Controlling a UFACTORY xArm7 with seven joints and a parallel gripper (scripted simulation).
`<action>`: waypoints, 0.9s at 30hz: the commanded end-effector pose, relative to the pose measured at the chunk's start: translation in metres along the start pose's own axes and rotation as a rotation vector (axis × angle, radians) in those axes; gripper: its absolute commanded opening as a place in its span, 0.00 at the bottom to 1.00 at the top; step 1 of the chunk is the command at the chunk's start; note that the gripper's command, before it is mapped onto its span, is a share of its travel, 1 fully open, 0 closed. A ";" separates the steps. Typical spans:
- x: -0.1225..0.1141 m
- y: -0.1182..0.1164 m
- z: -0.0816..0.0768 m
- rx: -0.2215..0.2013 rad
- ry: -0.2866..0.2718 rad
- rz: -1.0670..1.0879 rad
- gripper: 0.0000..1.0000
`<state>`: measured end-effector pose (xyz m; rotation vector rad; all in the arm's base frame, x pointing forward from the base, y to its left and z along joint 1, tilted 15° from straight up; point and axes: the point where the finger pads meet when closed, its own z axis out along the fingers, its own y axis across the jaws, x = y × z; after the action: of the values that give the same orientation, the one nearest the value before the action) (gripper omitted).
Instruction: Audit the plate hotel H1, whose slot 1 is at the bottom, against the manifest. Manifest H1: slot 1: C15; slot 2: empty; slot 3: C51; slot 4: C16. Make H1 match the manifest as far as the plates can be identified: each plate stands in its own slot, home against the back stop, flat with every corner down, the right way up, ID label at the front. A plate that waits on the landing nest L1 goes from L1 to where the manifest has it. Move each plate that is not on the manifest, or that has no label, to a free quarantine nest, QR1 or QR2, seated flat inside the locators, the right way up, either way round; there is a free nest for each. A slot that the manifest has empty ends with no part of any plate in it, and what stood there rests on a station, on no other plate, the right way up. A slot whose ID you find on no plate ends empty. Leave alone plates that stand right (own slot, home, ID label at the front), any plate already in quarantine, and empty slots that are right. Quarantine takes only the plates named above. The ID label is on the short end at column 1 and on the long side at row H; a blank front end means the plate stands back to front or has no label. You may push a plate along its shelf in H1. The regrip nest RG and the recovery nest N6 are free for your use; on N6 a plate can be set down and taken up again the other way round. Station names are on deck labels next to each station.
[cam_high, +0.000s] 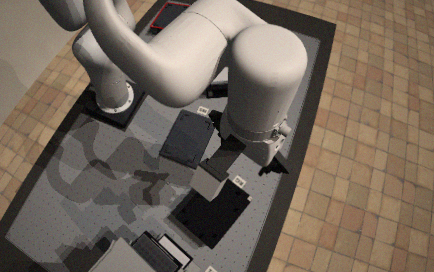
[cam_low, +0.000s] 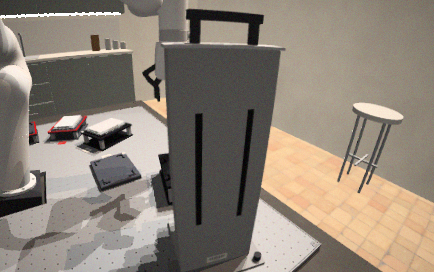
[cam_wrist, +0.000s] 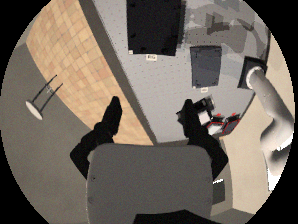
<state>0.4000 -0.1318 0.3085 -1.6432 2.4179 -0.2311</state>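
The plate hotel H1 (cam_high: 120, 257) (cam_low: 220, 150) is a tall grey tower with a black handle. The exterior view shows only its closed back, so the slots and plates are hidden there. In the top view a dark ribbed plate (cam_high: 152, 252) shows beside the tower's top at the bottom edge. My gripper (cam_high: 272, 165) (cam_low: 153, 82) (cam_wrist: 152, 104) is open and empty. It hangs high above the deck near its right edge, level with the tower's top. A black nest (cam_high: 212, 215) (cam_wrist: 154, 24) lies ahead of it below.
A dark grey nest (cam_high: 187, 138) (cam_low: 115, 170) (cam_wrist: 206, 64) lies mid-deck. A white plate (cam_low: 67, 121) sits on a red-edged nest (cam_high: 159, 20), and a second white plate (cam_low: 106, 125) sits on a raised nest beside it. The arm base (cam_high: 115, 97) stands at the left. A stool (cam_low: 375, 114) stands off the deck.
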 end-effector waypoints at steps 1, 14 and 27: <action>0.000 -0.001 0.003 0.005 -0.001 0.000 1.00; 0.000 -0.001 0.020 0.005 -0.001 0.000 1.00; 0.000 -0.001 0.020 0.005 0.099 0.000 1.00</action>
<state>0.4059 -0.1324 0.2877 -1.6564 2.4533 -0.2776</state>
